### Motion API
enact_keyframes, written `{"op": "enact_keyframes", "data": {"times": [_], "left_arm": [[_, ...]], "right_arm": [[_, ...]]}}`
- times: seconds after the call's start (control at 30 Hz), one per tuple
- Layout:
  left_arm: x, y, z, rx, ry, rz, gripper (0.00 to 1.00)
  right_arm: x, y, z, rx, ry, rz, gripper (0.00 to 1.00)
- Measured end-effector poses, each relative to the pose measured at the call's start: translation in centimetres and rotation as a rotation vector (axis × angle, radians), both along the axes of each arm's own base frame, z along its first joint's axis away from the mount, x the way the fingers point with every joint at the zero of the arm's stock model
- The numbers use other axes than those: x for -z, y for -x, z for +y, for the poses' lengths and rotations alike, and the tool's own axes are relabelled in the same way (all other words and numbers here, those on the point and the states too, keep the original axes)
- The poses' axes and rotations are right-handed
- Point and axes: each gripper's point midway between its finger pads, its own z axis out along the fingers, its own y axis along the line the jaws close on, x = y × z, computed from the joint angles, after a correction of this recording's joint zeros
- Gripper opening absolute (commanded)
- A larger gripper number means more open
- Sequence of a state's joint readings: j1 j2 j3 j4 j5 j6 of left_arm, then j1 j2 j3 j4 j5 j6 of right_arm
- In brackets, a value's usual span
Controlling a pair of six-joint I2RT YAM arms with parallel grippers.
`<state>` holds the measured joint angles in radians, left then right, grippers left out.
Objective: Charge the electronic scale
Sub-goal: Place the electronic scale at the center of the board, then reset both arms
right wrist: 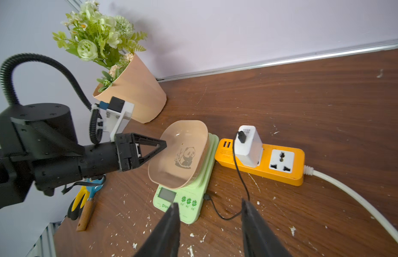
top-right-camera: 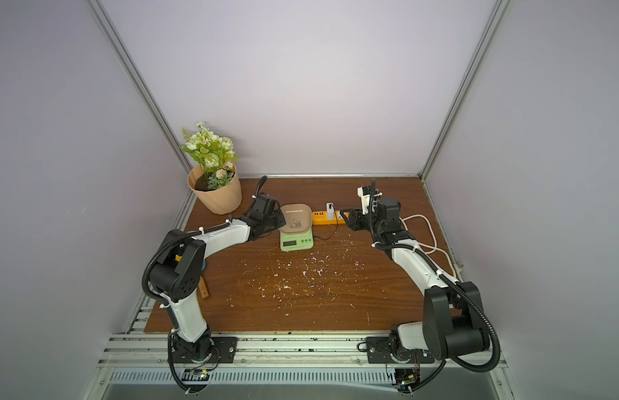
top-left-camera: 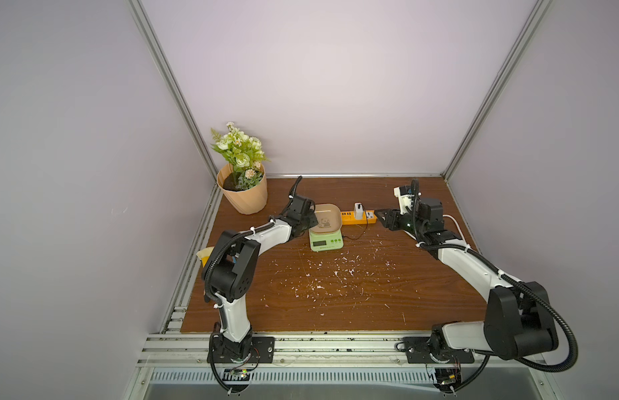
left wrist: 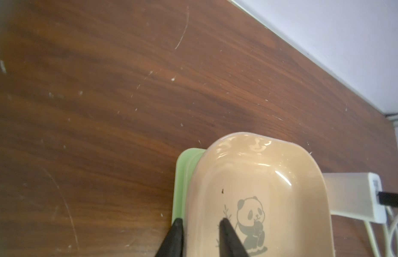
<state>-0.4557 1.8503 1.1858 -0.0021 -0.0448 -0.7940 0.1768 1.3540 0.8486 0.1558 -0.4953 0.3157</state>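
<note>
One electronic scale stands on the bench, toward the far edge and about midway between the two arms, with its display facing the robot. It carries one beige tray with a panda drawing. In the right wrist view the tray looks tipped, its side nearer the left arm raised.

There are two tools. The left tool is spread and straddles the tray's left rim, one finger outside over the scale's green edge and the other inside the tray. Whether either touches the wall I cannot tell. The right tool is spread with nothing between its fingers. It hovers over the bench just beside the right end of the one orange power strip.

One white charger is plugged into the strip, next to one free socket. One black cable runs from the charger down to the scale's right side. It loops across the bench between the right tool and the scale. One white cord leaves the strip's right end.

One flower pot stands in the far left corner, beyond the left arm. A wooden handle and yellow-and-black grips lie at the left edge. White flecks dot the bench.
</note>
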Motion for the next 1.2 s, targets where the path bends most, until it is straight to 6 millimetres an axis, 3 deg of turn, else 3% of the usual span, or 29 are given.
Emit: {"op": "enact_keyframes", "data": {"times": [0.13, 0.23, 0.33, 0.4, 0.5, 0.6, 0.67, 0.77, 0.83, 0.93, 1.0, 1.07, 1.2], "left_arm": [[-1.2, -0.4, 0.1, 0.022, -0.043, -0.037, 0.75], [-2.9, -0.3, 1.5, 0.008, -0.122, -0.090, 0.90], [-6.5, 0.2, 4.1, -0.045, -0.220, -0.193, 0.99], [-9.5, 0.9, 6.8, -0.123, -0.297, -0.287, 0.97], [-11.7, 2.2, 11.4, -0.251, -0.405, -0.380, 0.98], [-10.4, 3.9, 17.1, -0.381, -0.526, -0.415, 0.96], [-7.5, 6.0, 20.4, -0.419, -0.636, -0.395, 0.96], [-3.3, 8.7, 22.7, -0.395, -0.745, -0.328, 0.96], [-2.2, 9.2, 23.6, -0.382, -0.764, -0.309, 0.96], [-3.4, 8.7, 24.8, -0.386, -0.705, -0.381, 0.96], [-4.6, 8.4, 25.7, -0.393, -0.680, -0.420, 0.96], [-5.3, 8.5, 26.1, -0.393, -0.671, -0.451, 0.96], [-3.8, 9.6, 25.2, -0.333, -0.654, -0.485, 0.96]], "right_arm": [[0.2, -0.7, -2.9, 0.130, 0.044, -0.025, 0.52], [0.5, -1.0, -5.9, 0.267, 0.095, -0.044, 0.56], [0.9, -1.2, -9.3, 0.419, 0.158, -0.064, 0.64], [1.6, -1.3, -11.6, 0.524, 0.205, -0.072, 0.68], [3.2, -0.8, -14.7, 0.656, 0.272, -0.061, 0.74], [5.3, -0.1, -17.4, 0.761, 0.328, -0.044, 0.76], [7.1, 0.5, -18.8, 0.812, 0.363, -0.025, 0.77], [10.0, 1.5, -20.2, 0.857, 0.414, -0.010, 0.79], [11.8, 2.5, -20.7, 0.863, 0.443, -0.007, 0.79], [13.2, 3.3, -21.0, 0.862, 0.454, -0.014, 0.92], [12.9, 3.1, -21.0, 0.856, 0.444, -0.048, 0.99], [11.9, 2.7, -20.9, 0.847, 0.430, -0.103, 0.99], [10.3, 2.4, -20.2, 0.825, 0.395, -0.190, 1.00]]}}
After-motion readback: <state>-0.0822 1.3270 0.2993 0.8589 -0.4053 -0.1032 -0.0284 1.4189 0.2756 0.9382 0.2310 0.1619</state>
